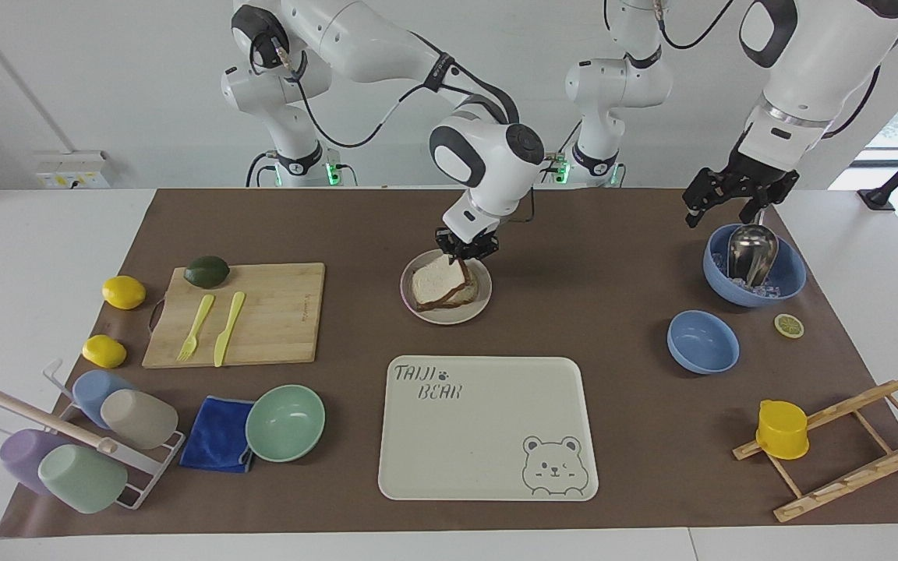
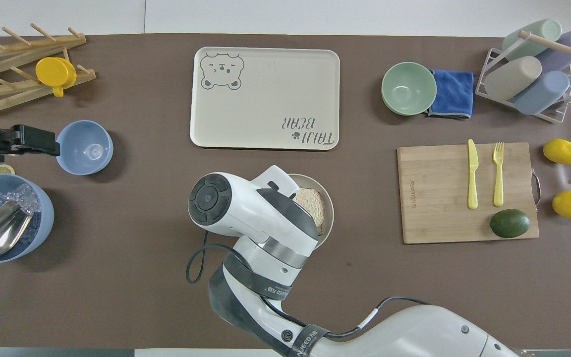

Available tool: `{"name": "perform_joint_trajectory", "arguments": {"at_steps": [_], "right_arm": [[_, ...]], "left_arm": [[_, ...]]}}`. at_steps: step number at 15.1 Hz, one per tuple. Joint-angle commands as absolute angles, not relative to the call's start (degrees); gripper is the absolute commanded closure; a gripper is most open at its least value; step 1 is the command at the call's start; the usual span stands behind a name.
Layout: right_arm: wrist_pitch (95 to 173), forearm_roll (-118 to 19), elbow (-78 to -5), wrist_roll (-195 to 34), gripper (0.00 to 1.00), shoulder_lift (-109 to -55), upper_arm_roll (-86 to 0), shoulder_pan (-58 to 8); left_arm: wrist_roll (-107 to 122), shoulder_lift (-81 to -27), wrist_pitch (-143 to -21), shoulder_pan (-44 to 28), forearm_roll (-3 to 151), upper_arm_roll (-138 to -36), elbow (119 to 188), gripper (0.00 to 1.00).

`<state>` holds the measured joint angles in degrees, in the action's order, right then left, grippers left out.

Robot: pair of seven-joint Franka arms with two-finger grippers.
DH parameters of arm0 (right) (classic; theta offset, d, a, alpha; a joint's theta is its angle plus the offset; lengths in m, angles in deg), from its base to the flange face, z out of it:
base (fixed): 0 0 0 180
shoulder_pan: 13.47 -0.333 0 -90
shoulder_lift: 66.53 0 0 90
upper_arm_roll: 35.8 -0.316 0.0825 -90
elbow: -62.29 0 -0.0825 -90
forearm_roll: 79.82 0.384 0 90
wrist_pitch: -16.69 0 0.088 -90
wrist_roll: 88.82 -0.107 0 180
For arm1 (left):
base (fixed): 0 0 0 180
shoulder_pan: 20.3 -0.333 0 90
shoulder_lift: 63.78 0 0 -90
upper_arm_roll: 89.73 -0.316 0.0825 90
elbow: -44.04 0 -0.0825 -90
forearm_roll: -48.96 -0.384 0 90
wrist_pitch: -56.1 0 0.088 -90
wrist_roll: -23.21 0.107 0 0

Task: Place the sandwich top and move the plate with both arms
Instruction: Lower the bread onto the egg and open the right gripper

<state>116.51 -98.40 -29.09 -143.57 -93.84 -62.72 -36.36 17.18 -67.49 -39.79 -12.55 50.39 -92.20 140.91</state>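
Observation:
The plate (image 1: 483,306) sits mid-table, nearer to the robots than the bear-print tray, with a bread slice on it. The sandwich top (image 1: 435,280) lies on that lower slice, its edge toward the robots slightly raised. My right gripper (image 1: 465,255) is shut on that raised edge, low over the plate's rim. In the overhead view the right arm's wrist covers much of the plate (image 2: 329,208); part of the sandwich top (image 2: 311,205) shows. My left gripper (image 1: 734,200) waits open in the air over the large blue bowl (image 1: 790,282) of ice, and shows as a gripper (image 2: 37,145) in the overhead view too.
The cream bear-print tray (image 1: 488,436) lies farther from the robots than the plate. A cutting board (image 1: 270,323) with fork, knife and avocado is toward the right arm's end, near a green bowl (image 1: 285,422). A small blue bowl (image 1: 702,341) and a lemon slice (image 1: 789,325) lie toward the left arm's end.

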Motion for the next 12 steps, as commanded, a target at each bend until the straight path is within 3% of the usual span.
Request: {"name": "perform_joint_trajectory", "arguments": {"at_steps": [1, 4, 9, 11, 12], "right_arm": [[119.42, -96.87, -32.28, -144.28, 0.53, -92.28, -64.01, -35.01], [123.2, -94.24, -32.72, -144.37, 0.31, -92.28, -64.01, -34.31], [123.39, -92.3, -31.5, -144.19, 0.2, -90.8, -63.92, -33.7], [123.21, -92.21, -31.49, -142.18, 0.02, -88.08, -64.1, -29.06], [122.95, -91.25, -31.49, -139.91, 0.0, -85.89, -64.27, -26.25]], "left_arm": [[16.62, -68.88, -41.19, -12.83, 49.31, -91.92, 142.74, 0.0], [16.53, -68.88, -41.02, -12.74, 49.49, -91.92, 142.65, 0.0], [16.62, -68.96, -41.37, -13.26, 49.84, -91.92, 142.91, 0.0], [16.7, -68.96, -41.54, -13.35, 49.93, -91.92, 143.0, 0.0], [16.71, -68.96, -41.46, -13.35, 50.01, -91.92, 143.0, 0.0]]}}
